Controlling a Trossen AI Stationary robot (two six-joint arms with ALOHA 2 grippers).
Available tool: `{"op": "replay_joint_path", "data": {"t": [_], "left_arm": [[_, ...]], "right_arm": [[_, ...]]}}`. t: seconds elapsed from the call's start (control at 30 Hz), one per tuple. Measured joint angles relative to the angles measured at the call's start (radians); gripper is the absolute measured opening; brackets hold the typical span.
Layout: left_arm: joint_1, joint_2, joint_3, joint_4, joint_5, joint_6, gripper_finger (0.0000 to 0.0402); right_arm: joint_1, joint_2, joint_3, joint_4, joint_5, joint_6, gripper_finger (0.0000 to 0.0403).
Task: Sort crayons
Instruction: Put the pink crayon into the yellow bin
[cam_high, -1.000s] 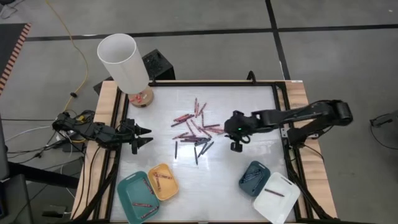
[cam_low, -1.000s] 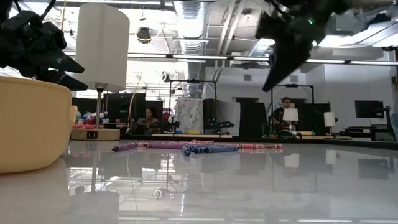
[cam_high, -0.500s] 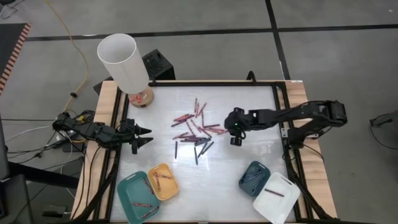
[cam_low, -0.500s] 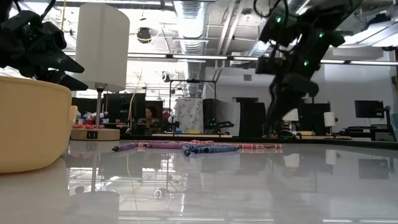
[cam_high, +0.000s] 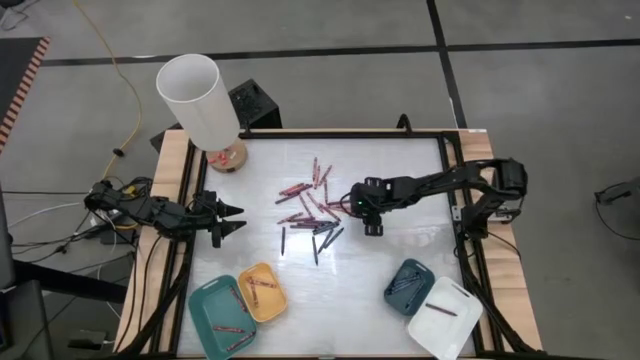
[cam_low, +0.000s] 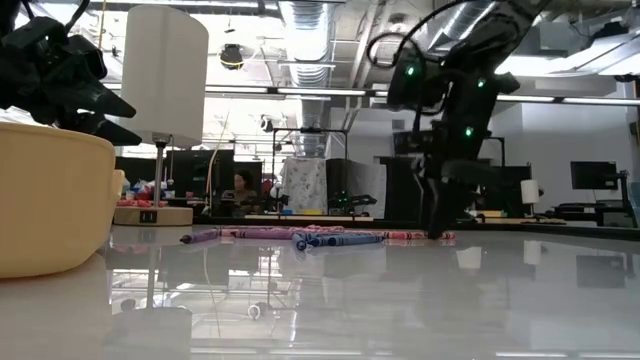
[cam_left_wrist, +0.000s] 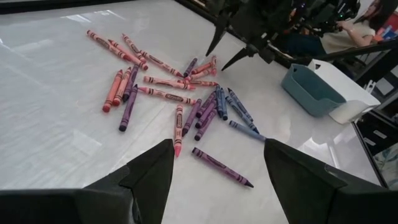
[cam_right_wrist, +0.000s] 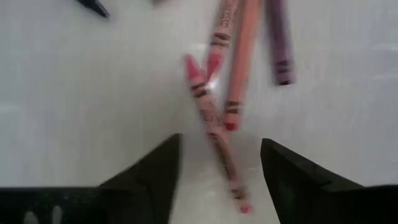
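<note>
Right pincer (cam_high: 362, 208): spread wide, nothing grasped, lowered at the right-hand edge of the crayon scatter. In its wrist view a pink crayon (cam_right_wrist: 216, 142) is seen lying slantwise on the table (cam_high: 400, 170) in the gap between the two dark fingers (cam_right_wrist: 144, 180), with an orange-pink crayon (cam_right_wrist: 237, 68) crossing close beside its upper end and a purple crayon (cam_right_wrist: 278, 43) a little farther off.

Step in hand, as judged: one crayon is to be singled out and gripped. The fingers are best brought down astride the pink crayon at its lower, free end, clear of the neighbour, so that only one stick is taken; the pincer's closing line is better turned square across the stick, which now lies slantwise to it. Contact with the table is to be gentle, the sticks being thin and apt to roll.

Crayons (cam_high: 312, 210): loose pile at the table's middle; a few already lie in the trays.

Receiving trays: dark-blue tray (cam_high: 408, 284) and white tray (cam_high: 447, 325) at the near right; teal tray (cam_high: 214, 322) and yellow tray (cam_high: 265, 296) at the near left.

Left pincer (cam_high: 234, 218): spread, empty, held waiting at the table's left edge.
</note>
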Motion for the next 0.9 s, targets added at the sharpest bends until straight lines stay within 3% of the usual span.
{"op": "replay_joint_path", "data": {"t": [0.3, 0.63, 0.9], "left_arm": [[0.000, 0.000, 0.000, 0.000, 0.000, 0.000, 0.0240], [0.000, 0.000, 0.000, 0.000, 0.000, 0.000, 0.0240], [0.000, 0.000, 0.000, 0.000, 0.000, 0.000, 0.0240]], "right_arm": [[-0.021, 0.062, 0.017, -0.071, -0.012, 0.015, 0.0210], [-0.021, 0.056, 0.015, -0.099, -0.051, 0.086, 0.0083], [0.007, 0.058, 0.013, -0.106, -0.042, 0.139, 0.0025]]}}
